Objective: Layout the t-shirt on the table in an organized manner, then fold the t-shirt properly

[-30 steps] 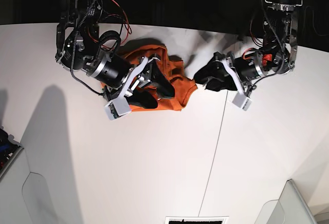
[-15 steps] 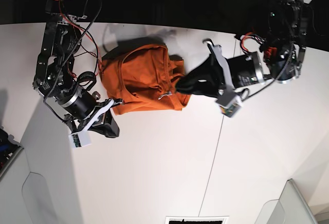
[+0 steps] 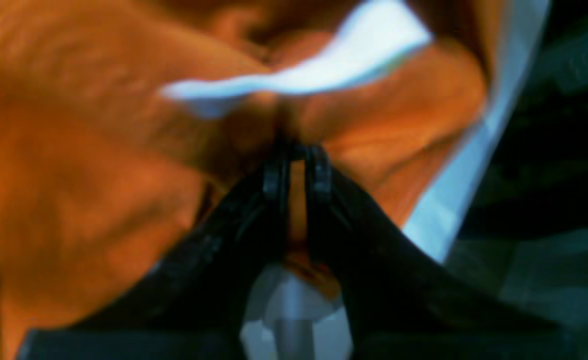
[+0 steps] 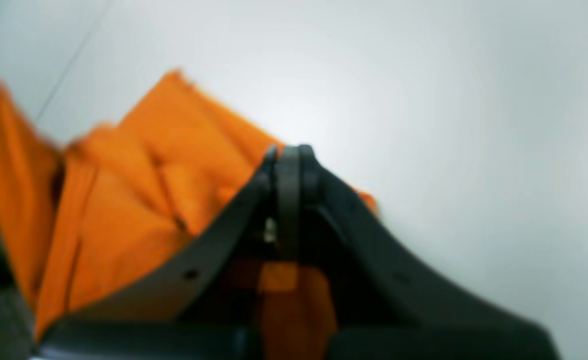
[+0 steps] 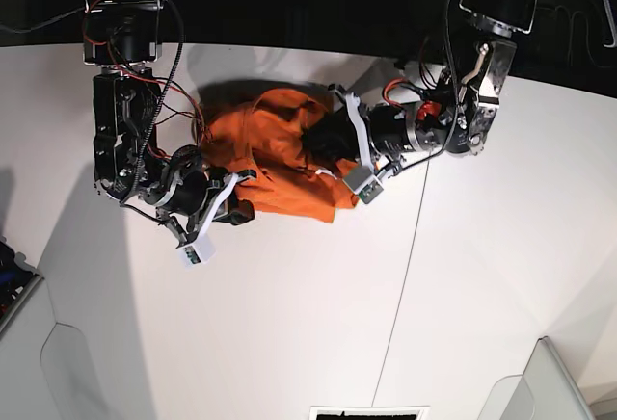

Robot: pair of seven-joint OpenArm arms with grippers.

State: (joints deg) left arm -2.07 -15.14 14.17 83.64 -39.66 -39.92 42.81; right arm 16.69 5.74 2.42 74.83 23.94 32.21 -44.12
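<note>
The t-shirt (image 5: 280, 155) lies bunched near the table's (image 5: 289, 324) far edge. The left gripper (image 3: 294, 160) pinches an orange fold; the right gripper (image 4: 289, 160) is pressed together — cloth behind. No readable writing.

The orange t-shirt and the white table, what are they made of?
The t-shirt looks like soft matte cloth: it bunches and wrinkles where the left gripper pinches it. The table looks hard and smooth, maybe coated board or plastic; it has a faint sheen and a thin dark seam.
</note>
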